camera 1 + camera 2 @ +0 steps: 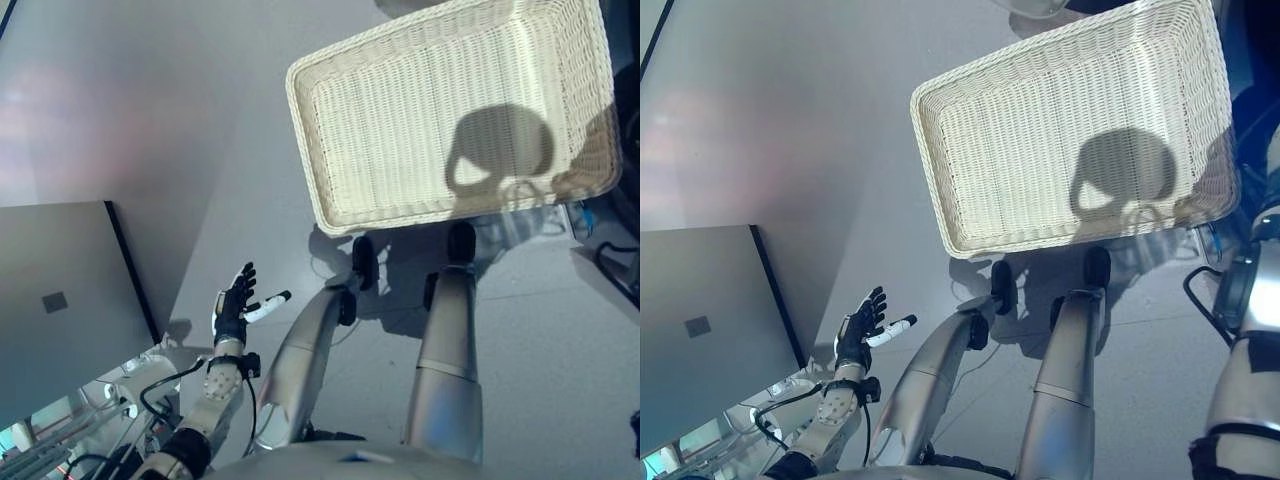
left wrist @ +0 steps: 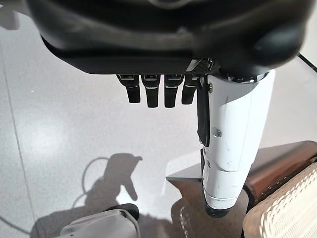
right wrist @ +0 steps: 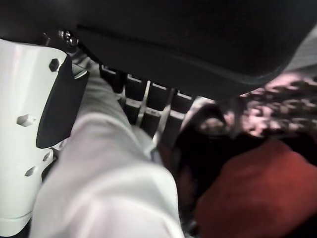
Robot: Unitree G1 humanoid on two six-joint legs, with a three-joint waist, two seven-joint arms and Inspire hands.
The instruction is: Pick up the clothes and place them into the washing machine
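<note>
The shallow wicker basket [image 1: 303, 130] lies empty at the upper right of the eye views; its corner [image 2: 292, 208] shows on the dark brown box [image 2: 282, 158] in the left wrist view. My left hand [image 1: 232, 305] hangs open and empty low on the left, fingers [image 2: 148, 91] straight above the floor. In the right wrist view my right hand [image 3: 198, 34] is curled on a white garment [image 3: 109, 183], which runs between thumb and fingers [image 3: 148, 104]. Past it, in a dark space, lie a red cloth [image 3: 257, 193] and a dark patterned cloth [image 3: 277, 109].
A grey flat panel with a dark edge [image 1: 60, 290] stands at the lower left. Pale grey floor [image 1: 150, 120] spreads to the left of the basket. My right arm [image 1: 1250, 300] runs up the right edge of the right eye view.
</note>
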